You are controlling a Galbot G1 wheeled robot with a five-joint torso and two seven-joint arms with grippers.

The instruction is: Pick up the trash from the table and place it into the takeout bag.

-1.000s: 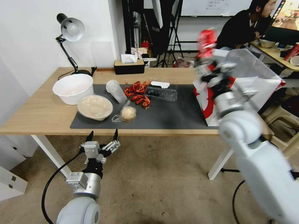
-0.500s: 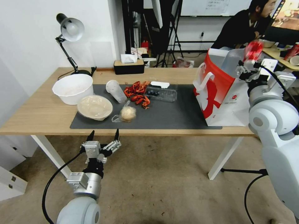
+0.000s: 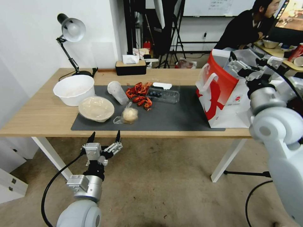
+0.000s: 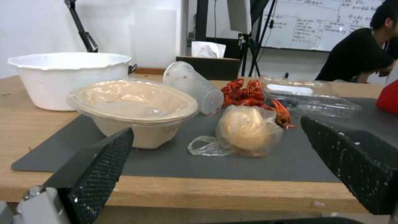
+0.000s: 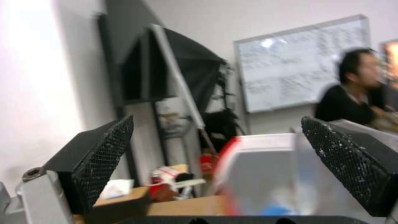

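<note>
1. Fingers spread and empty, your right gripper [image 3: 252,67] hovers over the boxy white takeout bag with red side panel [image 3: 221,94].
2. Your left gripper [image 3: 104,138] waits open below the light-wood bench [image 3: 38,116], facing the clear bag with beige lump.

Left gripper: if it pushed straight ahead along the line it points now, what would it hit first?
Probably the clear bag with beige lump, centred between the open left gripper fingers; the beige bowl sits off-line. Depth is uncertain.

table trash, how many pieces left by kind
bowls: 2, white bowl and beige bowl
cups: 1, translucent cup
bagged lumps: 1, clear bag
clear trays: 1, clamshell
shell piles: 1, red shells
total: 6
</note>
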